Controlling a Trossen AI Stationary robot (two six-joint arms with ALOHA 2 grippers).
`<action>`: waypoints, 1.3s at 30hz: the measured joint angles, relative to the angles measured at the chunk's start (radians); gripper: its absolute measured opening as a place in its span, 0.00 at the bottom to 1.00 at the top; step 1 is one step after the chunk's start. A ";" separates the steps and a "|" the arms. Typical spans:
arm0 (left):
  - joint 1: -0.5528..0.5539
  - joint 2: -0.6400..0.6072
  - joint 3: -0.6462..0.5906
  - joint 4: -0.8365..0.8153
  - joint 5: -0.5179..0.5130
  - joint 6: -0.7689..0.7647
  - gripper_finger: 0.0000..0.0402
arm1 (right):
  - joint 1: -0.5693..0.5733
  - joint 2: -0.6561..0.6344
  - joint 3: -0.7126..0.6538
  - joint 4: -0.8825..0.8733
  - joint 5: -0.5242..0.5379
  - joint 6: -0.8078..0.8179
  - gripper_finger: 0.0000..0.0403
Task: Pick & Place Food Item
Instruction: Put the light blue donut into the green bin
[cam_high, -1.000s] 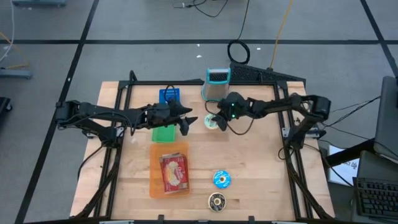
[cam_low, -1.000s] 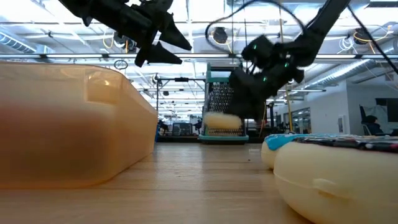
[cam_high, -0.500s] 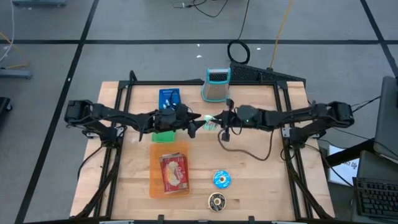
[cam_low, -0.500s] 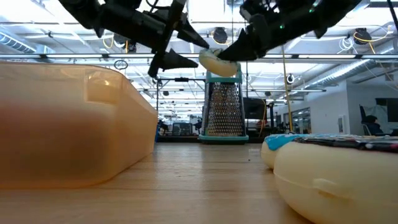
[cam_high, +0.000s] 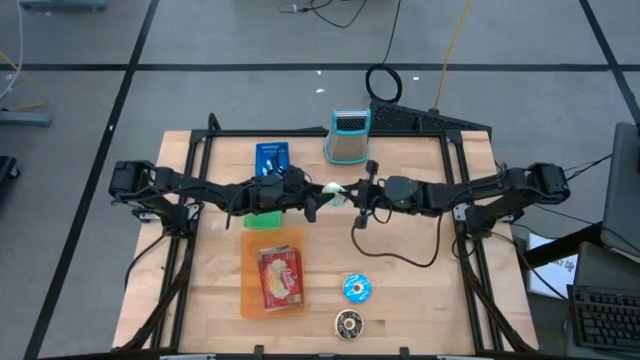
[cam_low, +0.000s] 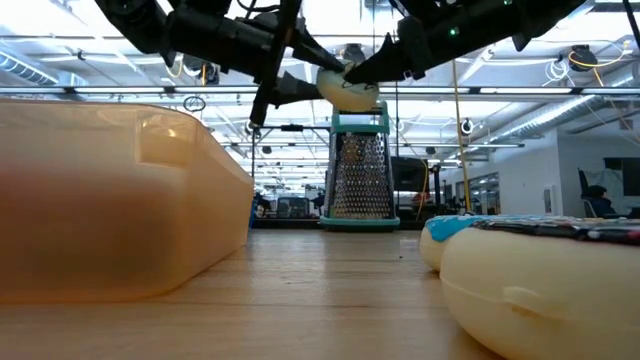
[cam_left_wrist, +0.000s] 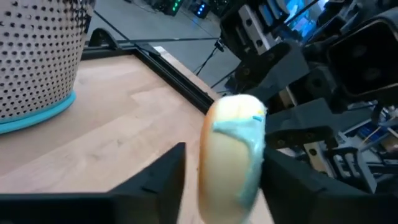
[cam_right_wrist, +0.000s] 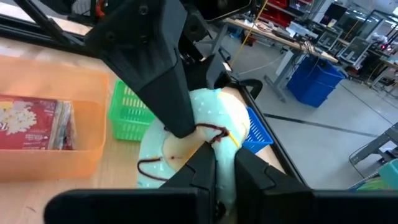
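The food item is a cream toy doughnut with pale blue icing (cam_high: 336, 190) (cam_low: 348, 88). It hangs in the air over the middle of the table, standing on edge. My right gripper (cam_high: 352, 195) (cam_right_wrist: 225, 163) reaches in level from the table's right and is shut on it. My left gripper (cam_high: 316, 200) (cam_left_wrist: 224, 177) reaches in level from the left, open. Its two fingers stand on either side of the doughnut (cam_left_wrist: 233, 152). My right gripper pinches the doughnut's rim (cam_right_wrist: 214, 144) on the side facing the table's right, between its two fingers, coming level from the right. The doughnut stands on edge, lifted clear of the table. My left gripper's fingers (cam_left_wrist: 163, 180) flank the doughnut's two faces; whether they touch it I cannot tell.
A metal grater (cam_high: 347, 135) stands at the far edge behind the grippers. A green basket (cam_high: 264, 216) and a blue item (cam_high: 271, 155) lie under the left arm. An orange tray (cam_high: 250, 300) with a red packet, a blue doughnut (cam_high: 356, 288) and a dark round item (cam_high: 348, 322) lie nearer.
My right gripper has lifted the doughnut off the table beside the grater, carried it up and toward the table's middle, and rolled its wrist. My left gripper has moved right toward it. Its fingers have narrowed around the doughnut.
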 joint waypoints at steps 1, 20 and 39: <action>0.001 0.000 0.000 -0.002 0.005 0.003 0.43 | 0.000 0.000 0.000 0.000 0.000 0.001 0.05; 0.058 -0.181 0.001 -0.295 0.025 0.078 0.07 | 0.001 -0.144 -0.020 -0.325 -0.006 0.228 0.59; 0.020 -0.650 -0.188 -1.023 -0.078 -0.178 0.02 | 0.000 -0.376 -0.404 0.000 -0.002 0.292 0.56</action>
